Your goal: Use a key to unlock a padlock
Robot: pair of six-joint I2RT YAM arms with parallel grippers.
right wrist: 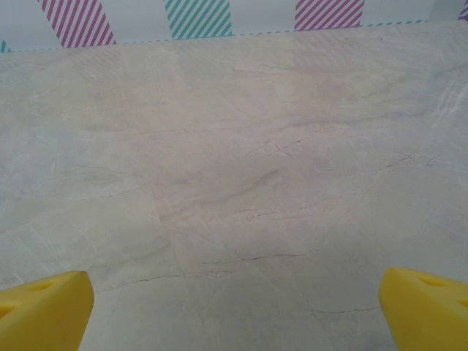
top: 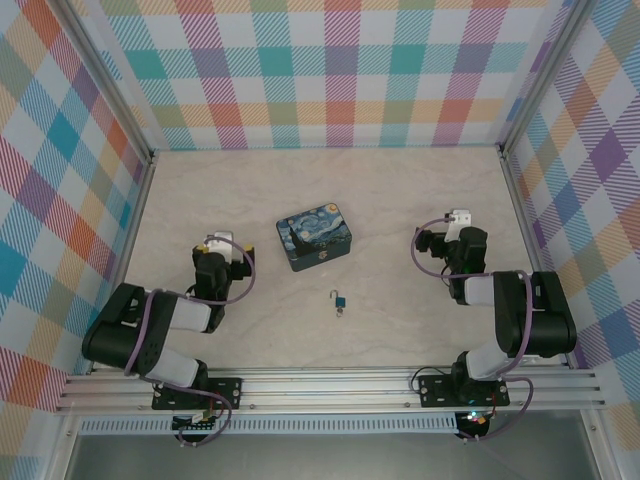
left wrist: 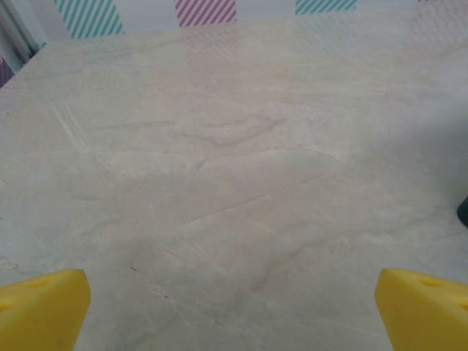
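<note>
Padlock (top: 341, 300): flat on the table (top: 250, 335), midway between the arms, just nearside of the painted box (top: 313, 237), apart from it.
Long axis: runs roughly far-to-near; shackle at the far end, teal body nearer the arm bases.
Key (top: 340, 313): a dark sliver at the body's near end, probably this; too small to tell if it's inserted.
Left gripper (top: 222, 243): jaws spread wide, empty; yellow fingertips (left wrist: 40, 307) over bare table.
Right gripper (top: 456, 222): likewise wide apart, nothing held; fingertips (right wrist: 44, 311) over bare table.
Bearing: both grippers face the far wall; the padlock lies inboard and behind their tips.
Nearer arm: about even, can't pick one.
</note>
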